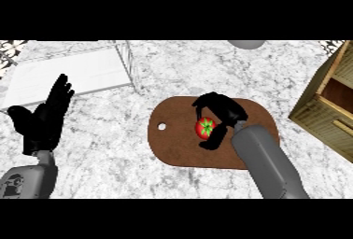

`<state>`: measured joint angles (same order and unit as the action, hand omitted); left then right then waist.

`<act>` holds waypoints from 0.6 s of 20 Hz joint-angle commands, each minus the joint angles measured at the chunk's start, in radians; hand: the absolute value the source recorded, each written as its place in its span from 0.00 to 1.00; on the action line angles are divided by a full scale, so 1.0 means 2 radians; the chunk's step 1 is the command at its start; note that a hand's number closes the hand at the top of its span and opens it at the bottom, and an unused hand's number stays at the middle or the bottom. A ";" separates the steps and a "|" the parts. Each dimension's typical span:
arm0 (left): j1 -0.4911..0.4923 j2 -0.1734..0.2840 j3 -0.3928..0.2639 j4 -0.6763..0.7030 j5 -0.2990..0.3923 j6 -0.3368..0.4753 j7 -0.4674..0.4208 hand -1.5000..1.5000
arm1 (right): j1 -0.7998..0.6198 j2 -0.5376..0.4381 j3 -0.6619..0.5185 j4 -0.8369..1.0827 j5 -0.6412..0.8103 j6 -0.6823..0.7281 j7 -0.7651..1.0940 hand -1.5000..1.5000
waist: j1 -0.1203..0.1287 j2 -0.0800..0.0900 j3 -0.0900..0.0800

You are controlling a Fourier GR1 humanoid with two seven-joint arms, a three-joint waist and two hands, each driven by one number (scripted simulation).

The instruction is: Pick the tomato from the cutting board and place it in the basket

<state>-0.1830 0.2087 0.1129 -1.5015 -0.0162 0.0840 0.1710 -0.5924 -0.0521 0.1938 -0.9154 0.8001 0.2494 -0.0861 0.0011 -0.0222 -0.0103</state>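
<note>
tomato [205, 127]: right side hidden by right hand [222, 110] | wooden crate [331, 100]: cut by right edge

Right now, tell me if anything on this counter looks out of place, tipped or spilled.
Nothing stands out. The tomato sits on the cutting board with the right hand curled round it. The left hand rests open at the view's left. The clear-sided container stands upright, and nothing looks spilled.

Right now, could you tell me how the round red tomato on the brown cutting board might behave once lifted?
The round red tomato would probably roll if released. Its skin looks smooth, so possibly slippery. The right hand curls around it.
</note>
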 commanded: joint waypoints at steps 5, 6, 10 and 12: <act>0.006 0.017 0.020 0.002 0.013 -0.014 -0.008 0.50 | 0.109 0.025 0.003 -0.036 -0.033 -0.121 0.139 1.00 | -0.004 0.008 0.005; 0.005 0.019 0.021 0.005 0.001 -0.001 -0.005 0.50 | 0.125 0.025 -0.018 -0.050 -0.027 -0.124 0.150 1.00 | -0.017 0.006 0.005; 0.014 0.008 0.014 0.006 0.007 -0.008 -0.010 0.50 | 0.182 0.026 0.030 -0.148 -0.098 -0.208 0.183 1.00 | -0.009 0.006 0.005; 0.008 0.010 0.016 0.006 0.006 -0.006 -0.007 0.50 | 0.212 0.026 0.049 -0.216 -0.119 -0.241 0.182 1.00 | -0.012 0.006 0.005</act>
<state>-0.1681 0.2251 0.1395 -1.4869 -0.0094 0.0756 0.1573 -0.2997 -0.0062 0.2472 -1.2238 0.6261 -0.0960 0.2025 -0.0146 -0.0308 -0.0065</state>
